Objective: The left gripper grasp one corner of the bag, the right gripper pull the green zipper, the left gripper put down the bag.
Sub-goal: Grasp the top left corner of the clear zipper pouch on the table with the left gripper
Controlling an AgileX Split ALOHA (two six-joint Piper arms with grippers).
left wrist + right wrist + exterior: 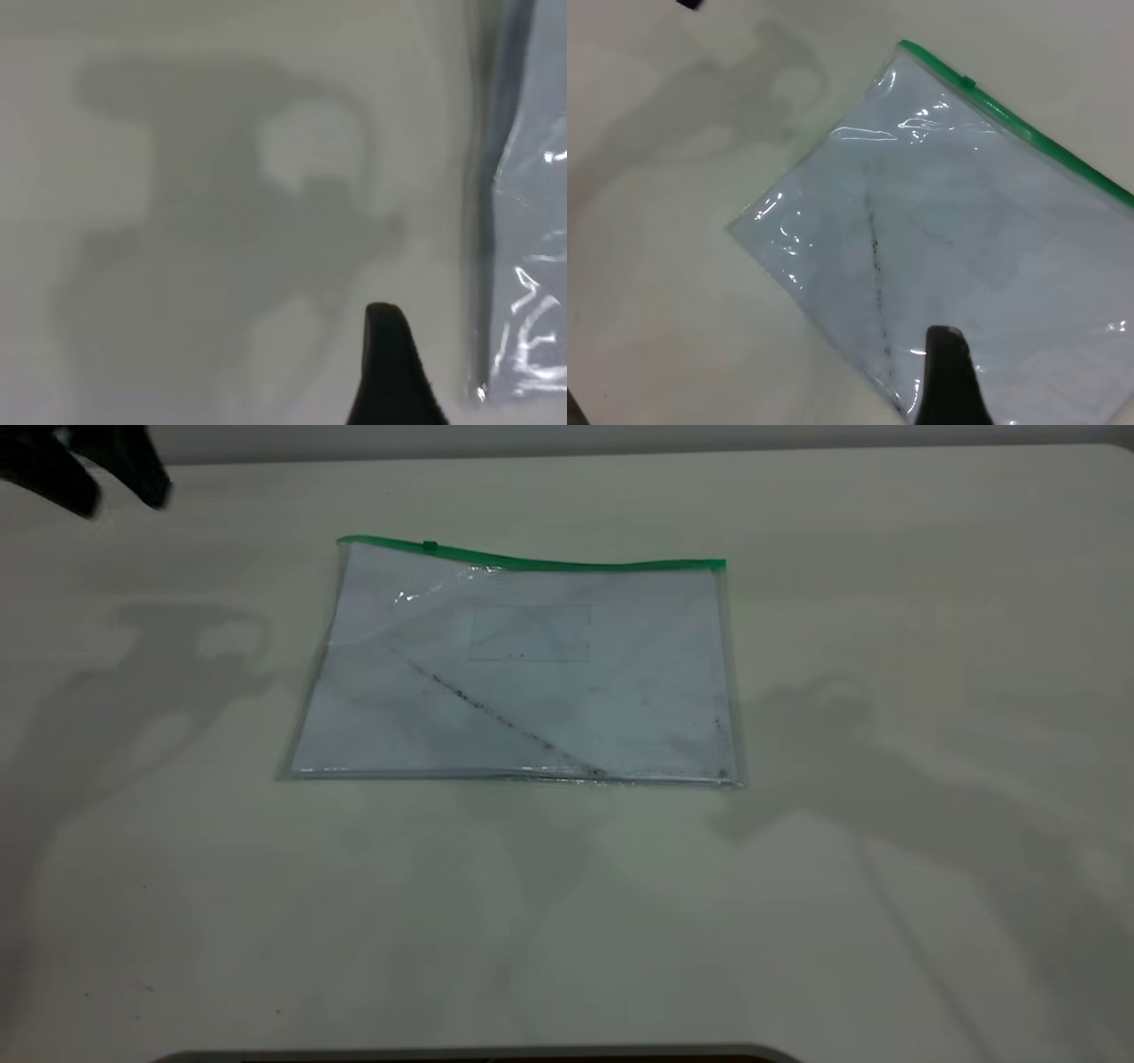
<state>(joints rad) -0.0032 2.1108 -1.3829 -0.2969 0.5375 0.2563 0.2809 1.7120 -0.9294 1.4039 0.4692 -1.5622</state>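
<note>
The left gripper (89, 469) hangs above the table's (886, 602) far left corner in the exterior view, well apart from the bag (514, 691) and holding nothing; two dark fingers show there with a gap between them, so its jaws stand parted. In the left wrist view only one dark finger (390, 372) shows, over bare table, with the bag's clear edge (532, 266) off to one side. The right gripper is outside the exterior view; its wrist view shows a single dark finger (948, 381) above the bag (939, 230), and I cannot tell whether its jaws are apart or together. The bag lies flat near the middle of the table, untouched by either gripper, a dark smudge line (496, 717) running diagonally across its pale sheets. The zipper (549, 562) runs along the bag's far edge, with its slider (430, 545) near the left end.
</note>
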